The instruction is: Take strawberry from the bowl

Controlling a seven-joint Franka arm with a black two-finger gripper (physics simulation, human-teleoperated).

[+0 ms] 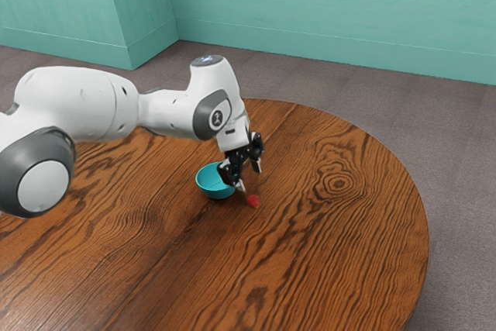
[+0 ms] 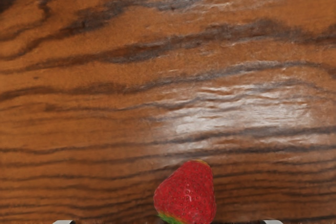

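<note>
My gripper (image 1: pixel 249 177) is over the table in the exterior view, its two fingers standing wide apart. The red strawberry (image 1: pixel 253 201) appears to be on the wood outside the bowl, just below the gripper. The teal bowl (image 1: pixel 211 186) stands beside them, toward the exterior view's left, its near side partly behind the hand. In the wrist view the strawberry (image 2: pixel 187 195) lies between the spread tips of the gripper (image 2: pixel 168 222), with bare wood around it and its green leaves partly visible.
The round wooden table (image 1: pixel 333 246) carries the bowl and strawberry. Its curved edge runs along the exterior view's right. Grey floor (image 1: pixel 457 176) and teal walls (image 1: pixel 325 5) lie beyond it.
</note>
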